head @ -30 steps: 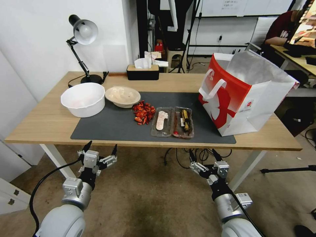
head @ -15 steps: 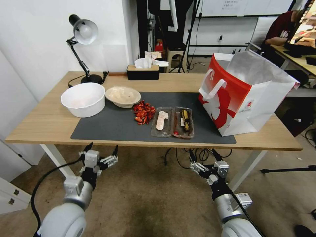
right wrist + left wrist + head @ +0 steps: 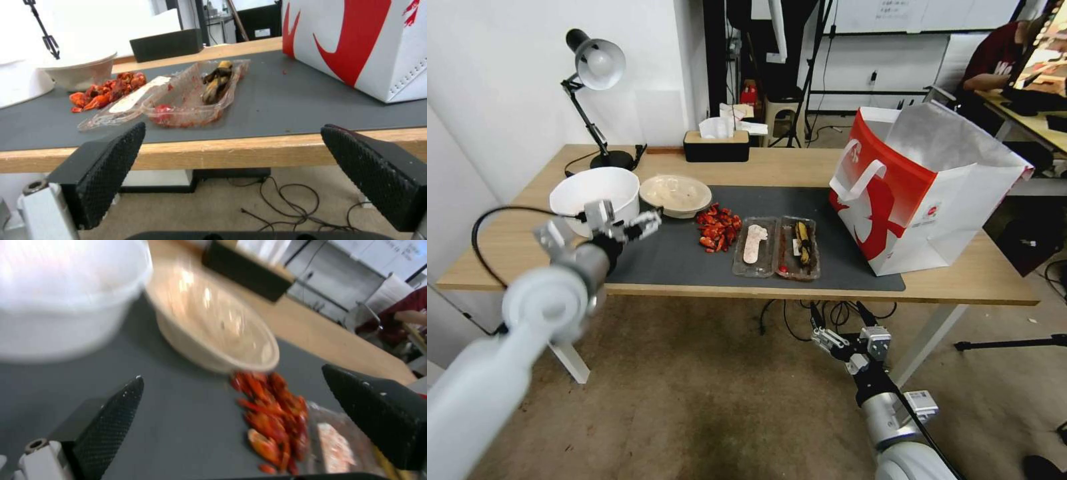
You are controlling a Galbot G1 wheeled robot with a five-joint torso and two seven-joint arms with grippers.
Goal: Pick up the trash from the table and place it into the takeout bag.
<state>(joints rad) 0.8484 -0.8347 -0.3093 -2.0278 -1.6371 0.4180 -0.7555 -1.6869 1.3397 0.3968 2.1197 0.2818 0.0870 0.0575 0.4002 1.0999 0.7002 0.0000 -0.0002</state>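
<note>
Left gripper raised over the table, jaws spread (holding nothing).
Right gripper hangs below the edge, likewise released.

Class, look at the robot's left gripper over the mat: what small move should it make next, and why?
Probably ease the left gripper forward and down toward the beige bowl. Its fingers are open and empty above the dark mat, the bowl lies just ahead beside the red shell scraps, and the right gripper hangs below the table edge.
</note>
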